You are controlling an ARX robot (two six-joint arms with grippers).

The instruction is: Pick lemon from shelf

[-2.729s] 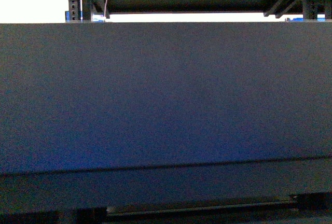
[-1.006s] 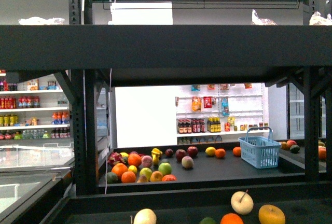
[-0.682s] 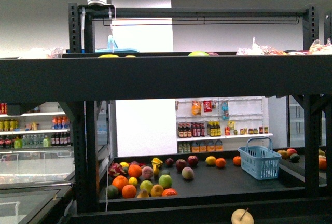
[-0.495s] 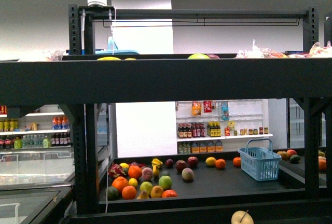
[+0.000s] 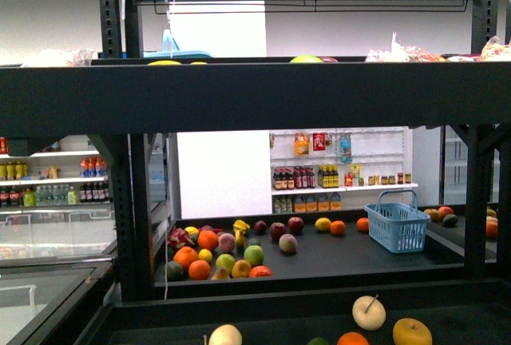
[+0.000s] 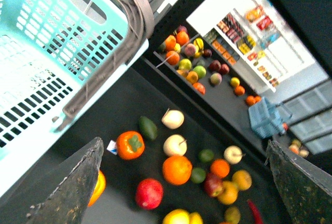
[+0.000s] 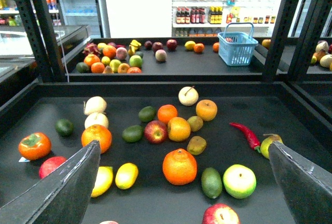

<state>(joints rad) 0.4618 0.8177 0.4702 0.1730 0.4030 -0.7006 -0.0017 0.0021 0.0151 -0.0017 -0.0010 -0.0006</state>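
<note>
Standing wide apart, left and right jaws leave the lemon (image 7: pixel 126 175) unobstructed inside the shelf's (image 7: pixel 155 87) raised rim.

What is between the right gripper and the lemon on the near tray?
Nothing visible. The lemon lies uncovered on the shelf tray, ahead of the open right gripper. A yellow fruit lies close beside it and might catch the fingers.

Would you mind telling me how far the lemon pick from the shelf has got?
Done: nothing yet; the lemon lies on the shelf tray among other fruit. In hand: nothing; the right gripper is open above that tray, and the left gripper is open too, near a teal basket. Left: lower a gripper to the lemon, close on it and lift it out.
</note>
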